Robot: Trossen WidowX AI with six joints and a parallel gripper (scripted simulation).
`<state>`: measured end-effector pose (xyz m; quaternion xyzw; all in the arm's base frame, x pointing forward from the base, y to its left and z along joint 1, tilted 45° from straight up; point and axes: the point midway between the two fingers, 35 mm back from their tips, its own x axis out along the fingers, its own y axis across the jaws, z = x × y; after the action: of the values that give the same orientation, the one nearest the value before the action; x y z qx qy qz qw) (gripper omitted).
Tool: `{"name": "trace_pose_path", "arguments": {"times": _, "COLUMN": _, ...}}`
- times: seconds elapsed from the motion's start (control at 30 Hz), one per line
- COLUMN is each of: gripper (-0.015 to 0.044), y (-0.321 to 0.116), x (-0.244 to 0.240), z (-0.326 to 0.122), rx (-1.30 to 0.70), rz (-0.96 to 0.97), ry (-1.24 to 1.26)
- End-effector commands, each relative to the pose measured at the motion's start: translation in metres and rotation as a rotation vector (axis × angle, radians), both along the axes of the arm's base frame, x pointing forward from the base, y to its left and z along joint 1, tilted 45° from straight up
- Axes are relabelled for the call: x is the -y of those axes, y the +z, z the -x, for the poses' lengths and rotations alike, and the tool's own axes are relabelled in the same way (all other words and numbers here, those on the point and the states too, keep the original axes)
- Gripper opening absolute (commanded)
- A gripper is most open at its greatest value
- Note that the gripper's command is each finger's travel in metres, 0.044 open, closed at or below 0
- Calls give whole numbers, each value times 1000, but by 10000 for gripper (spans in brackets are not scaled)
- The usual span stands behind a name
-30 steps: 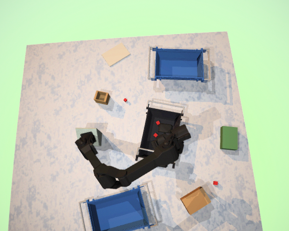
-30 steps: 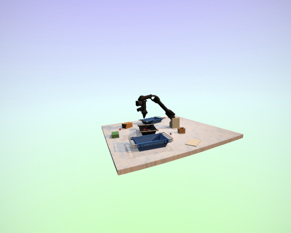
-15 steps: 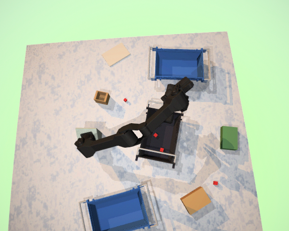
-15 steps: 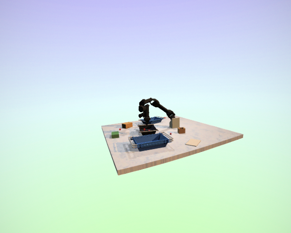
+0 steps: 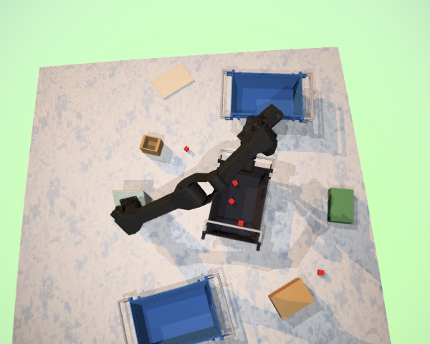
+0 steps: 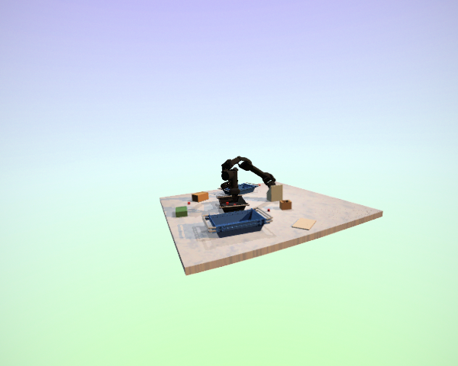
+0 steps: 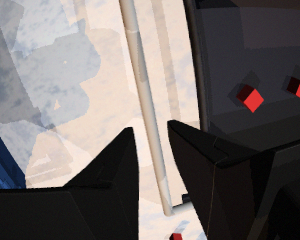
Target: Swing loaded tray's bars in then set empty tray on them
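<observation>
Dark tray (image 5: 265,194) (image 6: 232,208) (image 7: 230,45) is standing near the middle of the table (image 5: 78,111) (image 6: 340,216), black-brown, oblong, its walls flaring towards the rim. Three red blocks (image 5: 231,201) (image 6: 227,203) (image 7: 250,98) are lying apart on its floor, small and sharp-edged.

Of its pale, rod-like bars, one swung-in bar (image 5: 233,226) is crossing the tray's top at one end; the outer bar (image 5: 265,158) (image 6: 237,205) (image 7: 147,100) is sitting outside the opposite rim. Gripper (image 5: 248,165) (image 6: 234,197) (image 7: 150,132) is pointing down at this outer bar, black wedge fingers standing parted, clenching nothing. The rod is showing through their gap; contact cannot be told.

Beyond one end, a blue tray (image 5: 265,74) (image 6: 241,228) (image 7: 5,165) is resting, smooth inside, both bars outward. A second blue tray (image 5: 174,314) (image 6: 241,190) is lying off the other end, also with bars outward.

Further out: green block (image 5: 341,205) (image 6: 181,211); orange block (image 5: 291,297) (image 6: 200,196); small brown open box (image 5: 151,144) (image 6: 285,204); thin cream slab (image 5: 173,81) (image 6: 304,223) lying flat. Tabletop is showing blotchy blue-grey over pinkish cream, its edge brown and streaked like wood.
</observation>
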<state>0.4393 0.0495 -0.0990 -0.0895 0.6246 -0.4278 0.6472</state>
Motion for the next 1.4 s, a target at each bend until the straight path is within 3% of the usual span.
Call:
{"name": "trace_pose_path", "arguments": {"times": 0.0, "gripper": 82, "y": -16, "x": 14, "z": 5, "rx": -29, "rz": 7, "ry": 3}}
{"name": "trace_pose_path", "arguments": {"times": 0.63, "gripper": 82, "y": -40, "x": 37, "z": 11, "rx": -52, "rz": 5, "ry": 24}}
{"name": "trace_pose_path", "arguments": {"times": 1.37, "gripper": 82, "y": 15, "x": 42, "z": 23, "rx": -54, "rz": 6, "ry": 24}}
